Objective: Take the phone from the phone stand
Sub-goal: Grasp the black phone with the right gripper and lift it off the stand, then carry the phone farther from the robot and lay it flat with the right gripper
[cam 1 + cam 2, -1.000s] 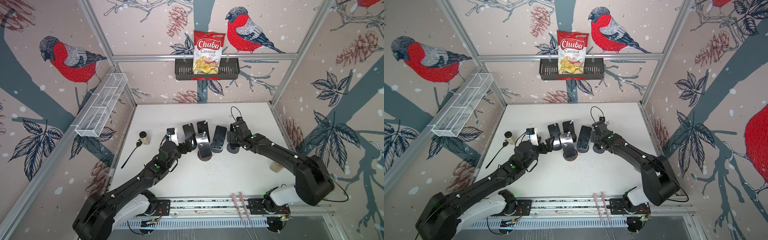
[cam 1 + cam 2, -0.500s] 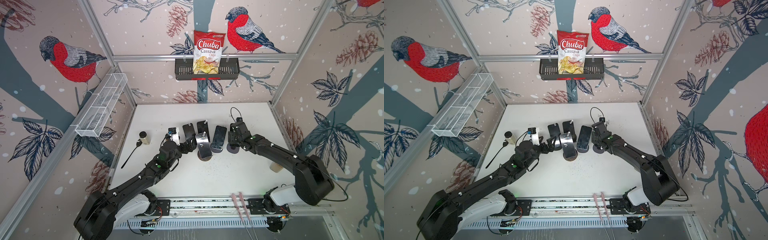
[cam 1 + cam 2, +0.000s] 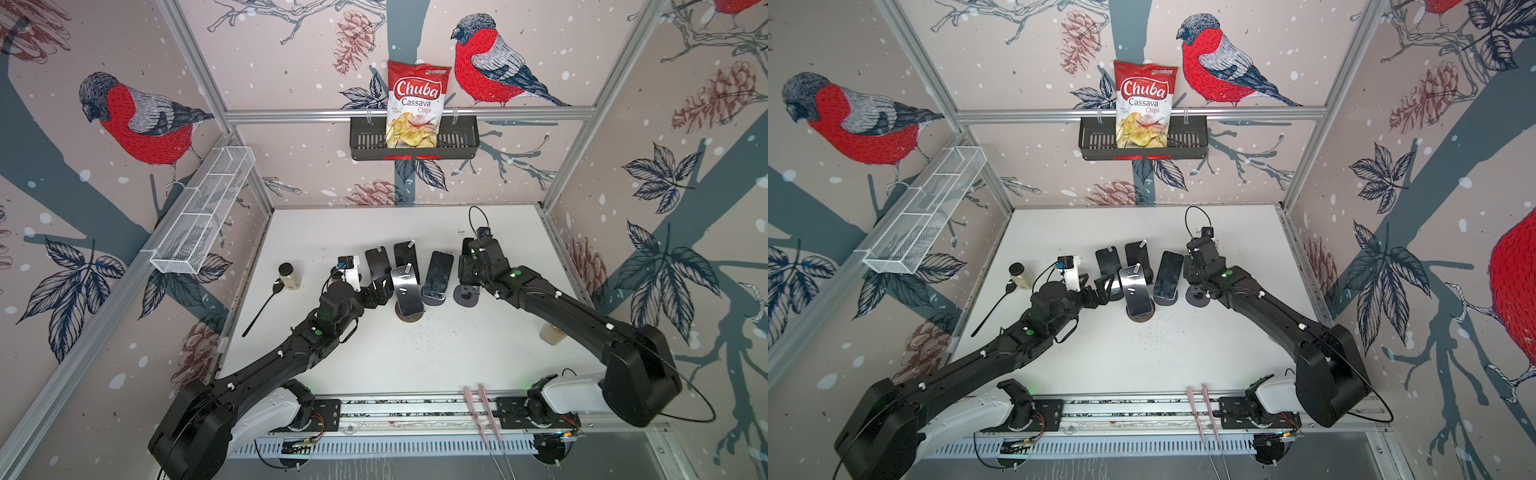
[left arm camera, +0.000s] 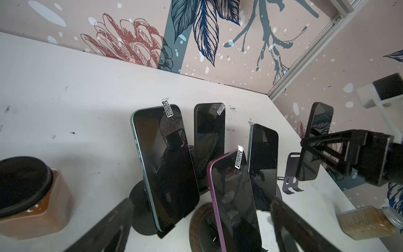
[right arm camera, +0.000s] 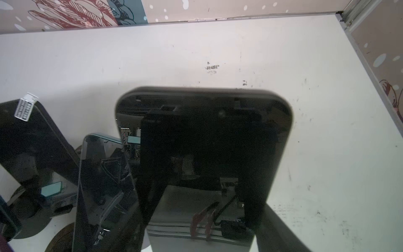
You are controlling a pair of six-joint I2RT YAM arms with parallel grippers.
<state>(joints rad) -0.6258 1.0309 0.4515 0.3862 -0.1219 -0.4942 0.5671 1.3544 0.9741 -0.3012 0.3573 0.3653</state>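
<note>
Since a second ago the right gripper (image 3: 468,272) has drawn its jaws in, and they now pinch the side edges of the phone (image 5: 202,135) at the right end of the row; the right arm has risen a little, while the left sits about where it was. That phone is held nearly upright, its screen toward the right wrist camera, lifted clear of its phone stand (image 4: 290,168), whose round base rests on the table (image 3: 415,357). The phone's bottom edge is out of the stand's lip. Beside it, toward the left arm, four other phones lean on stands of their own: a dark phone (image 4: 263,157), a pink-edged phone (image 4: 233,196) on a wooden disc, a black phone (image 4: 209,139) behind, and a teal-edged phone (image 4: 165,165). The left gripper (image 3: 377,293) hovers low near the teal-edged one, jaws wide apart and holding nothing. Farther left on the table a pale jar (image 3: 289,276) with a black lid stands beside a black spoon (image 3: 262,309). A second jar (image 3: 552,333) sits near the right wall, partly under the right arm. On the back wall a bag of chips (image 3: 417,104) stands in a black basket (image 3: 361,143), and a white wire basket (image 3: 203,212) hangs on the left wall.
</note>
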